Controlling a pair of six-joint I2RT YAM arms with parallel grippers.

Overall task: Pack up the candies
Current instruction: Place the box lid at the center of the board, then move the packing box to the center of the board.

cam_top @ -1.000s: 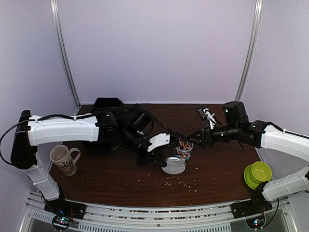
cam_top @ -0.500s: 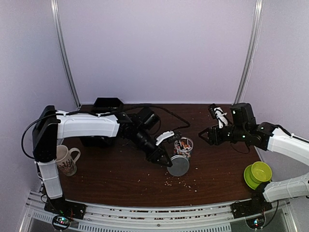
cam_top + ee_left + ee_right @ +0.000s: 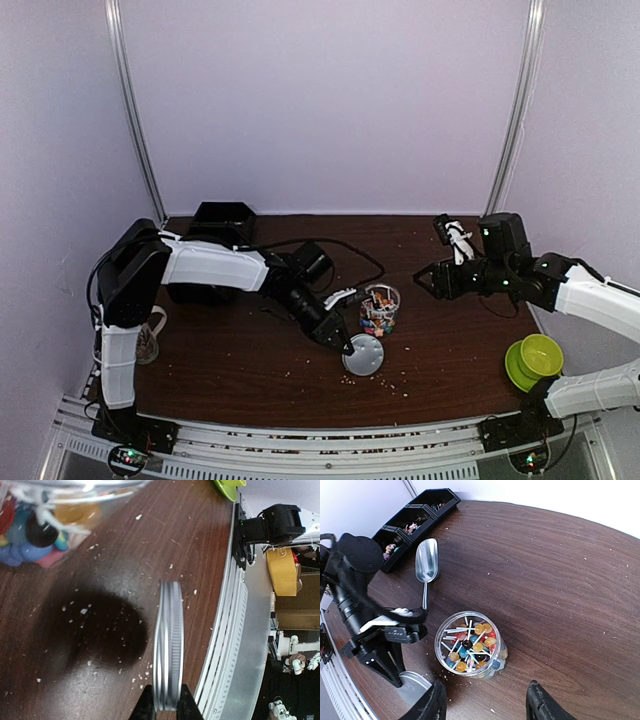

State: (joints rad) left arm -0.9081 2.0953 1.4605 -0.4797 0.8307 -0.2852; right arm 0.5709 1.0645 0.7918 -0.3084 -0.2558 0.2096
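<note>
top external view: the candies (image 3: pixel 378 318) are gathered in a clear open jar (image 3: pixel 381 291) near the middle of the surface (image 3: pixel 230 370), with white sticks poking up among them. the left tool (image 3: pixel 347 345) is pinched onto the rim of a silver lid (image 3: pixel 364 357), which is held tilted just in front of the jar, toward the near edge. in the left wrist view the lid is seen edge-on between the fingertips; whether its rim touches the wood cannot be told. the right tool (image 3: pixel 422 281) is held spread and empty, to the right of the jar and apart from it. bare wood is left open between the jar and a green bowl (image 3: pixel 535 358) at the right edge. a metal scoop (image 3: pixel 426 562) is laid flat between the jar and the black bins (image 3: pixel 222 215) at the far left corner. pale crumbs (image 3: pixel 385 378) are scattered along the near side.
</note>
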